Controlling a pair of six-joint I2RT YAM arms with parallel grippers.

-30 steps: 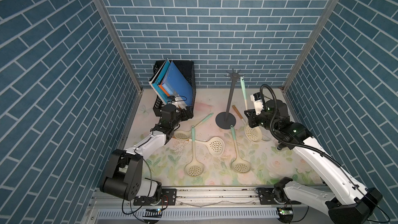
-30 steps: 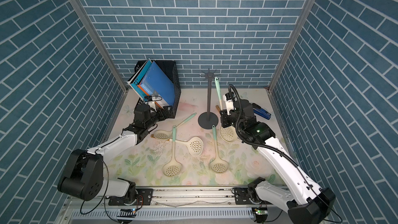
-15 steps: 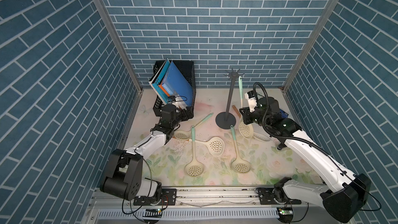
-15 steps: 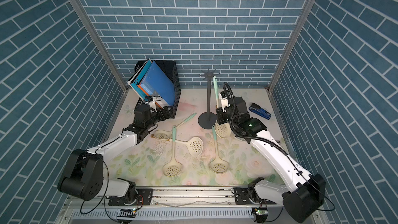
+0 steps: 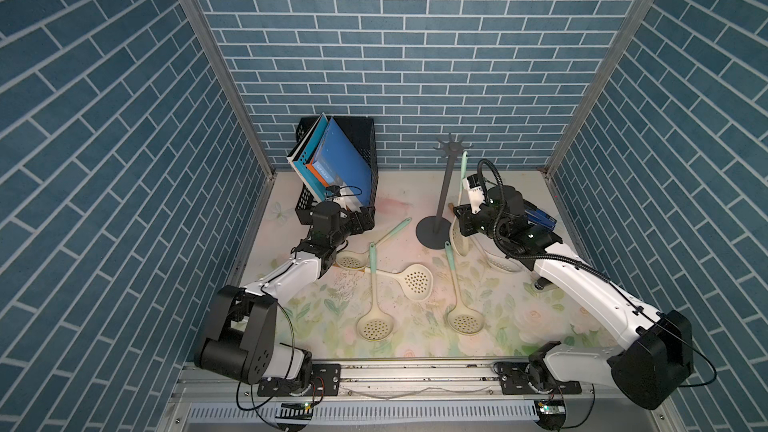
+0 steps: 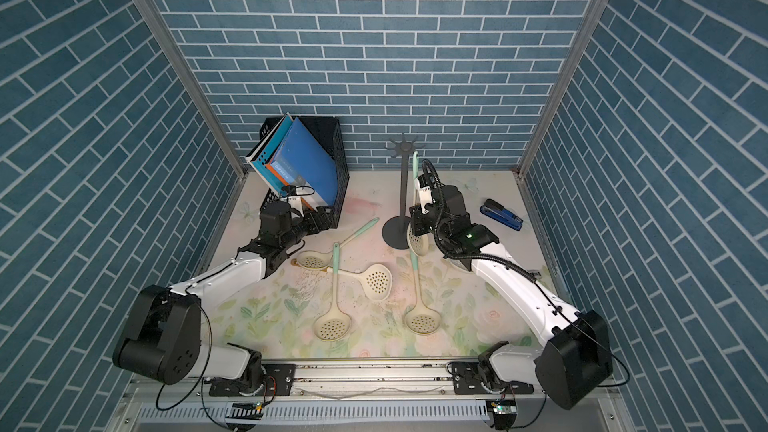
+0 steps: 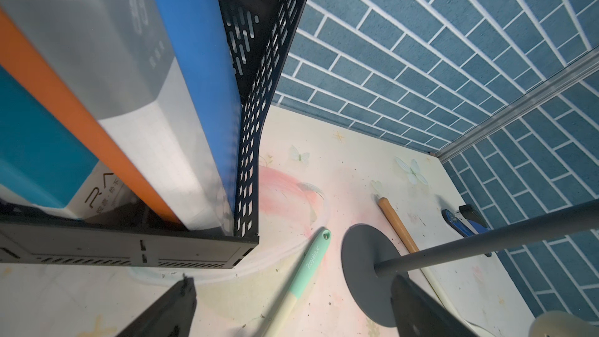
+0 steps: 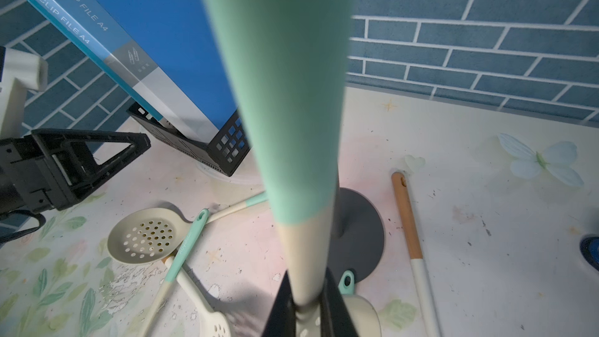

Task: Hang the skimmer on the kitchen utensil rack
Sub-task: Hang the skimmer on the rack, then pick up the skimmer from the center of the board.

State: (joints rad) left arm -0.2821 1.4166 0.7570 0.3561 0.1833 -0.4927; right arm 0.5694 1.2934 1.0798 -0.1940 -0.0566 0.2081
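Note:
My right gripper [image 5: 467,218] [image 6: 419,222] [image 8: 306,303] is shut on a skimmer [image 5: 464,172] [image 6: 415,170] [image 8: 291,124] just above its cream bowl. It holds the skimmer upright, mint handle up. In both top views the handle's tip stands close by the right side of the kitchen utensil rack [image 5: 446,184] [image 6: 403,193], just under its star crown. Whether the tip touches a hook I cannot tell. My left gripper [image 5: 363,218] [image 6: 322,218] [image 7: 291,303] is open and low by the black file box, over another skimmer's handle [image 7: 312,260].
Several more skimmers [image 5: 374,297] [image 6: 334,292] lie on the floral mat in front of the rack's round base [image 7: 363,254]. A wooden-handled utensil [image 8: 406,215] lies right of the base. A black mesh file box [image 5: 357,147] with folders stands back left, a blue stapler [image 6: 500,214] back right.
My right arm has carried the upright skimmer leftward, closer to the rack's pole and crown. The left arm has not moved.

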